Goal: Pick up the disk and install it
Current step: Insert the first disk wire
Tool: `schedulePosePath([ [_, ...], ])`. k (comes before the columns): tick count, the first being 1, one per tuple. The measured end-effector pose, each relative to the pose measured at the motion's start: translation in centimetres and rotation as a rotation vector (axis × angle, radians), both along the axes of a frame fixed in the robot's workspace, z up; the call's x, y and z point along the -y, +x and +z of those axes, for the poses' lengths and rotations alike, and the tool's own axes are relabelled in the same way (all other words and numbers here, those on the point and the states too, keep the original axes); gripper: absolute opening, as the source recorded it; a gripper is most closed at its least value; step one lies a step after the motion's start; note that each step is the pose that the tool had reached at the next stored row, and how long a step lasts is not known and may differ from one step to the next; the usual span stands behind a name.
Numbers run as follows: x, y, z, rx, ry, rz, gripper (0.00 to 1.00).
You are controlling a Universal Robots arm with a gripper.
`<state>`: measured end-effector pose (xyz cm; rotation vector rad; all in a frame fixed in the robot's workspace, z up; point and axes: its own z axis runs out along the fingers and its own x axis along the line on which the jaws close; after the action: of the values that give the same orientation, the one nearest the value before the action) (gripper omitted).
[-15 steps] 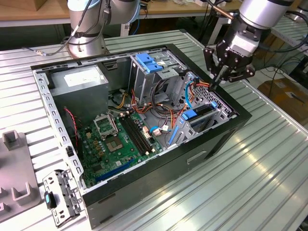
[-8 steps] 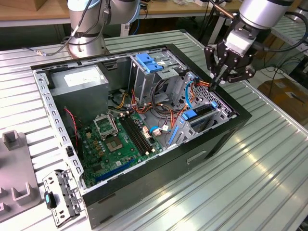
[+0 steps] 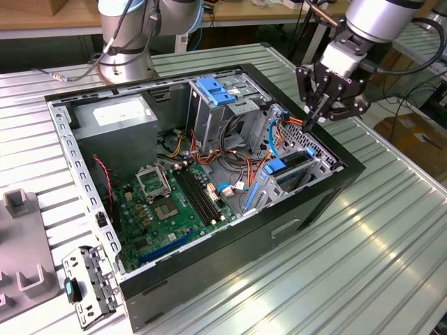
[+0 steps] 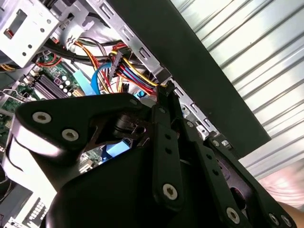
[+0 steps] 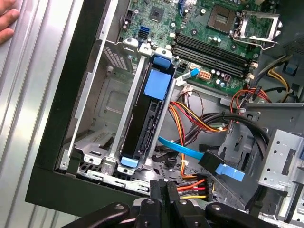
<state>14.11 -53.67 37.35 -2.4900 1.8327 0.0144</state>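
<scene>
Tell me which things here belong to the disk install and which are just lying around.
Job: the disk, standing in the drive cage of the open computer case; the hand, holding the coloured power cable by its connector, nearby.
Lying about: the grey tray and the metal bracket, both on the table outside the case.
</scene>
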Motion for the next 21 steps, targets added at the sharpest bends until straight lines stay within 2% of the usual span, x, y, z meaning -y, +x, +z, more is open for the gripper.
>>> schedulePosePath([
  [4, -0.01, -0.14, -0.07, -0.0001, 0.0000, -0.038, 0.16],
  [7, -0.01, -0.17, -0.29, 0.0001, -0.0063, -0.075, 0.16],
  [10, -0.01, -1.03, -0.44, 0.0002, -0.0062, -0.083, 0.16],
  [16, -0.02, -1.15, -0.78, -0.0001, -0.0063, -0.150, 0.16],
  [19, -0.02, -1.90, -0.97, 0.0000, -0.0061, -0.157, 0.16],
  [20, -0.02, -1.98, -1.07, -0.0002, -0.0061, -0.166, 0.16],
  [21, -0.02, -1.99, -1.27, -0.0002, -0.0063, -0.191, 0.16],
])
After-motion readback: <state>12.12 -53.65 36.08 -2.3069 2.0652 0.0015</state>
